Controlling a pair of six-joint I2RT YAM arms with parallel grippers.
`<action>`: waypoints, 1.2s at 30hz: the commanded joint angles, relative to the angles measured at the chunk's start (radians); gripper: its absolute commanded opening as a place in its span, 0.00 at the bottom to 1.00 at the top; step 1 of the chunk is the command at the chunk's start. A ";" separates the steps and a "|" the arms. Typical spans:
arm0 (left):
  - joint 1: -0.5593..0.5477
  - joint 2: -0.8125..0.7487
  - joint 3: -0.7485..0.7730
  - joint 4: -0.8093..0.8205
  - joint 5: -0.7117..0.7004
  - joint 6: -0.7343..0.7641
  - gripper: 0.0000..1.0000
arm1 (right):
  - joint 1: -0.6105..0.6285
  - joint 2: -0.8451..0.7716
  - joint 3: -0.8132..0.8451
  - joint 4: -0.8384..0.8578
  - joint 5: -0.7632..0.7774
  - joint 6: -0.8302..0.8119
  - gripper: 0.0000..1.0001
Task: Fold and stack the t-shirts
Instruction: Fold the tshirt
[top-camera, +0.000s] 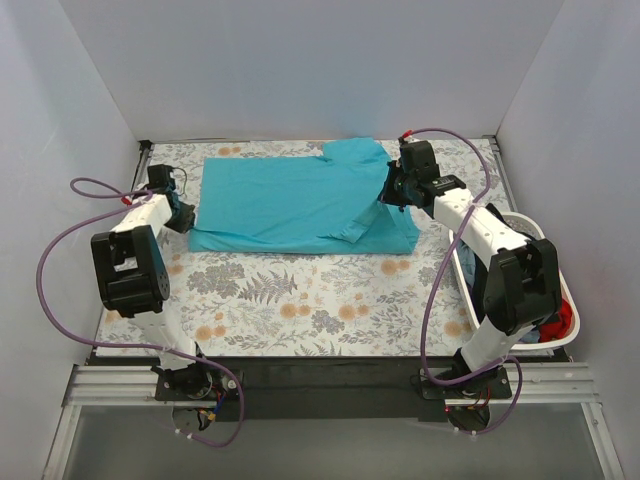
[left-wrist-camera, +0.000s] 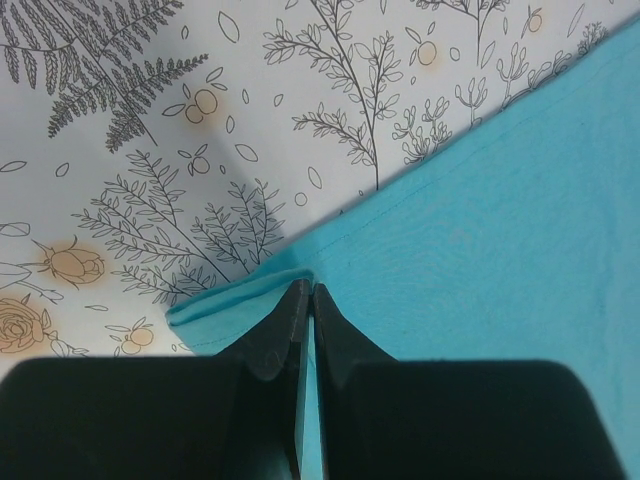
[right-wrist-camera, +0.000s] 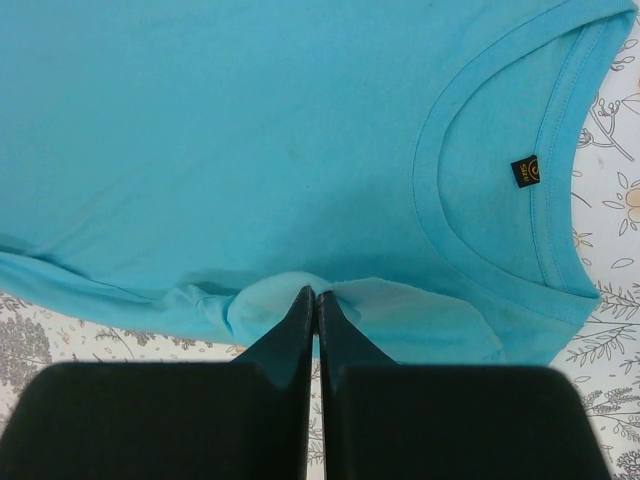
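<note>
A teal t-shirt (top-camera: 290, 205) lies spread across the back of the floral cloth (top-camera: 300, 300), collar to the right. My left gripper (top-camera: 183, 215) is shut on the shirt's left hem corner (left-wrist-camera: 240, 300), its jaws pinched together on a fold of teal fabric (left-wrist-camera: 307, 288). My right gripper (top-camera: 392, 188) is shut on a bunched edge of the same shirt (right-wrist-camera: 300, 300) near the collar (right-wrist-camera: 500, 170), where a small black label (right-wrist-camera: 525, 170) shows. The fabric puckers up at its jaws (right-wrist-camera: 317, 293). A red shirt (top-camera: 565, 320) and a dark one sit in the basket.
A white plastic basket (top-camera: 555, 270) stands at the right edge beside my right arm. White walls close in the table on the left, back and right. The floral cloth lies bare in front of the shirt.
</note>
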 joint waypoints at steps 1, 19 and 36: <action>0.017 -0.034 0.021 0.003 0.014 0.011 0.00 | -0.012 0.007 0.045 0.022 -0.013 -0.019 0.01; 0.045 -0.076 0.016 0.029 0.080 0.027 0.00 | -0.058 -0.076 -0.042 0.046 -0.010 -0.008 0.01; 0.056 -0.044 0.047 0.049 0.120 0.025 0.00 | -0.116 -0.111 -0.120 0.080 -0.044 0.003 0.01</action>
